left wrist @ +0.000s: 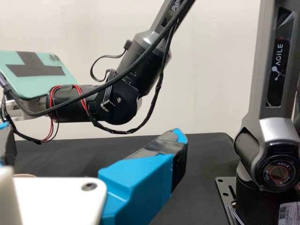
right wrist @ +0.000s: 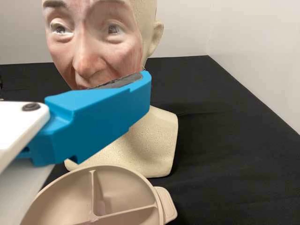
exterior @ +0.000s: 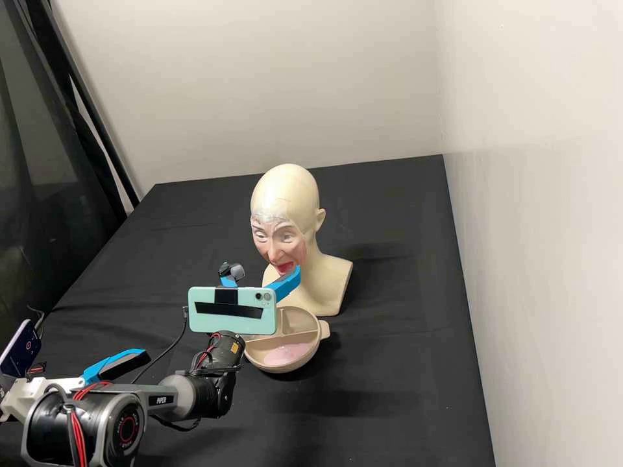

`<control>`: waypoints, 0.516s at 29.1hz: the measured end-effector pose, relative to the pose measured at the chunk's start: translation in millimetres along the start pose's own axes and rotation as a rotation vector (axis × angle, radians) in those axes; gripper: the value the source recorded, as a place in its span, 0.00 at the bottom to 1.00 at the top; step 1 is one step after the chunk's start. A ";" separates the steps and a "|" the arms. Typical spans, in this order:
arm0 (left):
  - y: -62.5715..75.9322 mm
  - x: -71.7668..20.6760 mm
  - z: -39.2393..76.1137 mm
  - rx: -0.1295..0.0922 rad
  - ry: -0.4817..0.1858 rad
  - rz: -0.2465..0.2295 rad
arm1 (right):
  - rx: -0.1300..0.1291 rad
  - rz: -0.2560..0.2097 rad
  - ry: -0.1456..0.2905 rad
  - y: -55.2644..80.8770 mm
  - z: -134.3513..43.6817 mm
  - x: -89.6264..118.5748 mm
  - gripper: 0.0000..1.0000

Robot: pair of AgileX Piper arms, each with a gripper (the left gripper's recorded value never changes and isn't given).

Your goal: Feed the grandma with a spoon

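Note:
The grandma is a pale mannequin head [exterior: 285, 224] on a bust, standing mid-bench and facing the arms; its face also looms close in the right wrist view [right wrist: 93, 42]. In front of it sits a beige divided bowl [exterior: 310, 324] [right wrist: 117, 197] holding something pink. My right gripper [exterior: 263, 277] is raised over the bowl, open, one blue finger [exterior: 287, 282] [right wrist: 103, 108] tipped right at the mouth. I see no spoon between its fingers. My left gripper [left wrist: 91, 140] rests low at the near left, open and empty, with its finger [exterior: 117, 364] pointing toward the bowl.
A white wall [exterior: 538, 259] runs along the bench's right edge and a dark panel [exterior: 45, 162] stands at the left. A mint phone [exterior: 233, 310] rides on the right wrist. An arm's base column [left wrist: 272, 140] stands near the left gripper.

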 end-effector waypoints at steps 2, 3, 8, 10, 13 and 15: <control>-0.6 0.4 -4.0 0.000 0.013 -0.002 | 0.000 0.000 0.000 0.0 0.0 0.0 1.00; -0.5 0.3 -5.7 -0.001 0.020 -0.004 | 0.000 0.000 0.000 0.0 0.0 0.0 1.00; 1.7 0.8 -21.0 -0.007 0.079 -0.010 | 0.000 0.000 0.000 0.0 0.0 0.0 1.00; 1.4 1.8 -26.2 -0.007 0.097 -0.019 | 0.000 0.000 0.000 0.0 0.0 0.0 1.00; -0.4 2.7 -32.5 -0.008 0.120 -0.036 | 0.000 0.000 0.000 0.0 0.0 0.0 1.00; -2.7 2.6 -36.6 -0.013 0.136 -0.055 | 0.000 0.000 0.000 0.0 0.0 0.0 1.00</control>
